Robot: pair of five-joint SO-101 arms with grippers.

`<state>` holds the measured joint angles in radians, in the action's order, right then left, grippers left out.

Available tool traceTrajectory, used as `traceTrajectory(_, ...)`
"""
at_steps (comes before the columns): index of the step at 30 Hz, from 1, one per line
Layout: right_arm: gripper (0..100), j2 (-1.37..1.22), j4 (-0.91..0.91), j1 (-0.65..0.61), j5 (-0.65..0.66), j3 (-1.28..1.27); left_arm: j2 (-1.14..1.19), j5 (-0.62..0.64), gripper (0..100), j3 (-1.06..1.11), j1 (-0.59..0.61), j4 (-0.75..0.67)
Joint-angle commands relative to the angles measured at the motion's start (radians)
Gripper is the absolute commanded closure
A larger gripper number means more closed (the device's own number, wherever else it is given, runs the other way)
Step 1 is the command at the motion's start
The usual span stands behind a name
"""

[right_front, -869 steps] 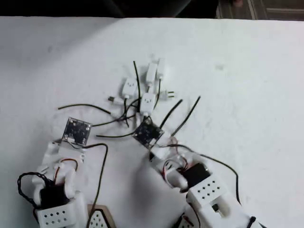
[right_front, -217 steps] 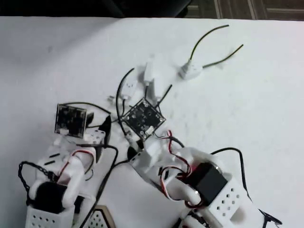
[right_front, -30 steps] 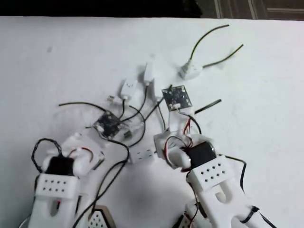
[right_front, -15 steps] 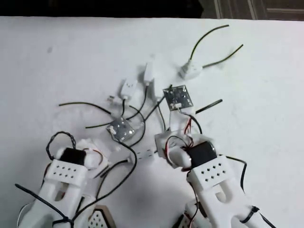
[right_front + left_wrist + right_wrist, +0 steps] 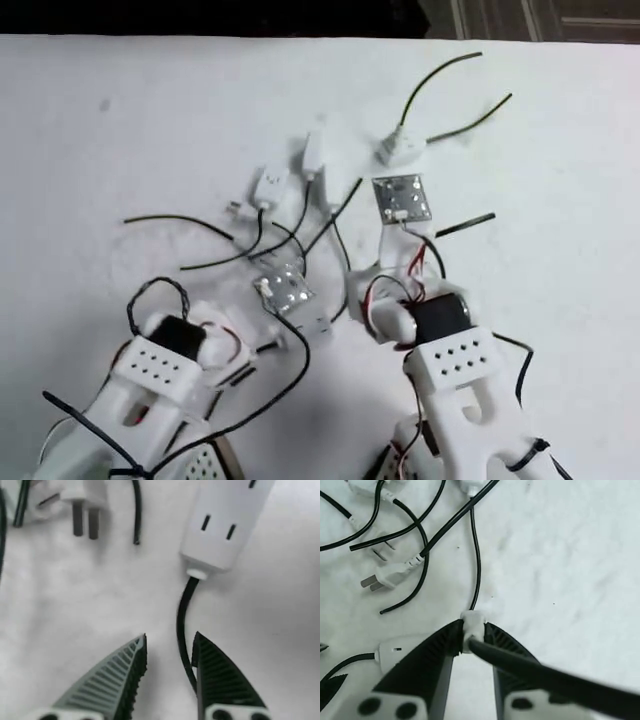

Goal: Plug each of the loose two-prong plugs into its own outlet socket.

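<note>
Table (image 5: 100,150) near its middle carries tangled sockets and plugs. Right gripper (image 5: 472,627) is clamped on a white plug (image 5: 472,619). Left gripper (image 5: 170,637) gapes astride a socket's (image 5: 225,525) black cord (image 5: 181,610), a loose plug (image 5: 80,500) nearby.

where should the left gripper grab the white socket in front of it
Probably the white socket across its two side walls near the cord end, coming from the cord side: it lies flat, slots up, and the open left gripper straddles its black cord.
</note>
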<state>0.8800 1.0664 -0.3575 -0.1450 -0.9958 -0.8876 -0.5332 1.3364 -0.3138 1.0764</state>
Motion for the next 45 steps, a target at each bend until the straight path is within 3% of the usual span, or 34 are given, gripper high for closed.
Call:
traceTrajectory(1,98.2,0.015,-0.012,0.058,0.002,0.046,0.002,0.015,83,-0.092,-0.019,0.008)
traceTrajectory(9,98.2,0.015,-0.012,0.223,0.002,0.103,0.012,0.017,79,-0.308,0.047,0.078)
traceTrajectory(16,98.2,0.015,-0.015,0.348,0.040,0.129,0.013,0.015,74,-0.385,-0.085,0.127)
traceTrajectory(23,98.2,0.015,-0.016,0.372,0.044,0.129,0.031,0.017,74,-0.385,-0.211,0.089)
traceTrajectory(28,98.2,0.015,-0.015,0.372,0.044,0.129,0.265,0.017,74,-0.437,-0.214,0.008)
traceTrajectory(33,98.2,0.015,-0.013,0.372,0.044,0.127,0.527,0.017,74,-0.588,-0.214,0.014)
traceTrajectory(45,98.2,0.015,-0.012,0.372,0.046,0.126,0.806,0.044,75,-0.677,-0.237,-0.055)
